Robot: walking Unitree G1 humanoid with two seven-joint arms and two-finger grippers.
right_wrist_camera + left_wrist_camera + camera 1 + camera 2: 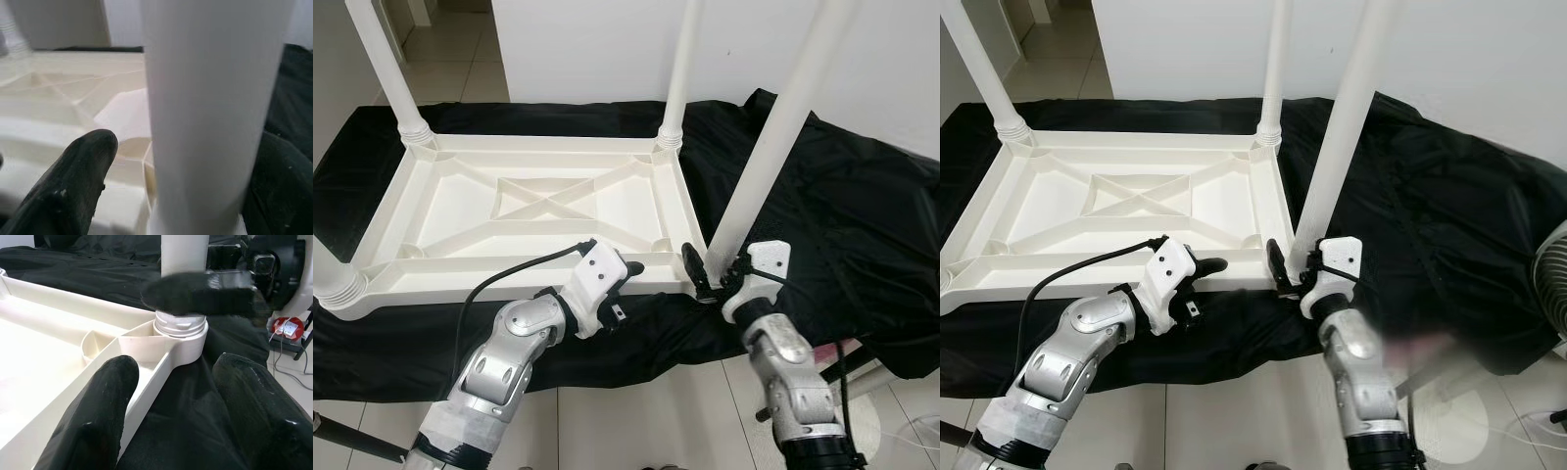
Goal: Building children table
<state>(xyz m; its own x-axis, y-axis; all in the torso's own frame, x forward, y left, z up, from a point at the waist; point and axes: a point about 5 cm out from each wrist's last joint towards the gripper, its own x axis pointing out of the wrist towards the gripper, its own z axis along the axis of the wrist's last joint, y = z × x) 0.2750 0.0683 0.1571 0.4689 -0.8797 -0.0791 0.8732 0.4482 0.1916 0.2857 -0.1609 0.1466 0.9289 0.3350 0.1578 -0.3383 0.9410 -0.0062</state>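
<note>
On the black cloth (862, 215) lies the upturned tabletop (538, 211). At its near right corner socket (182, 333) the fourth leg (773, 137) rises upright, slightly tilted. Right gripper (713, 272) straddles its base; left gripper (631, 266), fingers spread, hovers just beside.

The tabletop (538, 211) lies upside down on a cloth (842, 225) spread over a work table. Legs stand at its far-left (386, 64), far-right (680, 69), near-left (325, 259) and near-right (773, 127) corners. The right gripper (710, 276) straddles the near-right leg's base; the left gripper (631, 266) lies at the near edge, just left of it.
</note>
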